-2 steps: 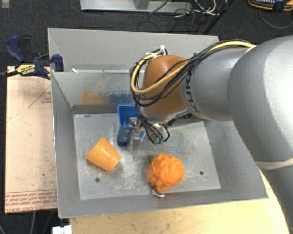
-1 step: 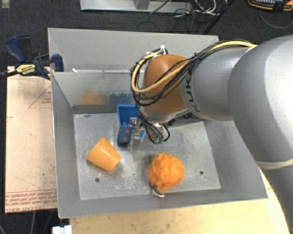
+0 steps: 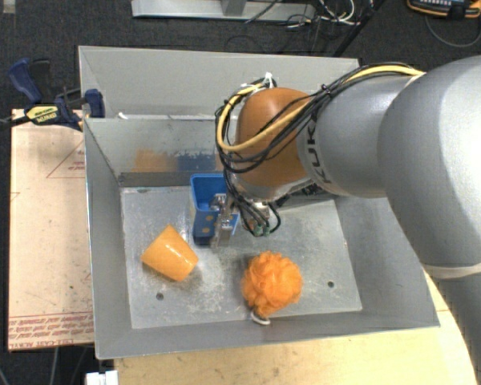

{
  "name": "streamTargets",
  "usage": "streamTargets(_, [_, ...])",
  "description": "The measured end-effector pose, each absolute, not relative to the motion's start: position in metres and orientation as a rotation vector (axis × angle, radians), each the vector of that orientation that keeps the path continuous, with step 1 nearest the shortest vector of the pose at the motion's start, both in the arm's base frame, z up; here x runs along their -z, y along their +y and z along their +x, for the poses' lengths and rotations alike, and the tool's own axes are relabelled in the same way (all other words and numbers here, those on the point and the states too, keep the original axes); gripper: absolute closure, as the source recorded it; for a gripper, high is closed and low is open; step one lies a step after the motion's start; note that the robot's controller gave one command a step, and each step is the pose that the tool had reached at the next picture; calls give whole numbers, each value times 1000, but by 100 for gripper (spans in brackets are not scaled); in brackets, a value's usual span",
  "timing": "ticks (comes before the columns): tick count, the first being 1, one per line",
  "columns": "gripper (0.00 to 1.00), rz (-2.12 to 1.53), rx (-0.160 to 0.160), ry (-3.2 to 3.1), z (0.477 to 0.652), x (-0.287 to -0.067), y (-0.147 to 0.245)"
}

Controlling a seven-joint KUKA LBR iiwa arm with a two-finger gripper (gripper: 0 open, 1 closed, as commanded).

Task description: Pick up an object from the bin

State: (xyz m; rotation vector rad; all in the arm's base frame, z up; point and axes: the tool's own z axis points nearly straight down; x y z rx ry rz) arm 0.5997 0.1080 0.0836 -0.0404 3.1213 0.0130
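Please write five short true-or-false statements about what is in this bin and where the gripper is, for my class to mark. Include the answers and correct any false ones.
1. An orange cup lies on its side in the left part of the bin. True.
2. The fluffy orange ball rests against the bin's back wall. False: it lies near the front edge.
3. The gripper is down at the blue box, near the middle of the back wall. True.
4. The cup and the fluffy ball touch each other. False: bare bin floor shows between them.
5. The arm reaches in from the left of the camera view. False: it comes in from the right.
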Motion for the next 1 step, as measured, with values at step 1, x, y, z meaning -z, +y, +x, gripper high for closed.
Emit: streamTargets(1, [100,-41,-13,3124,599,-92,108])
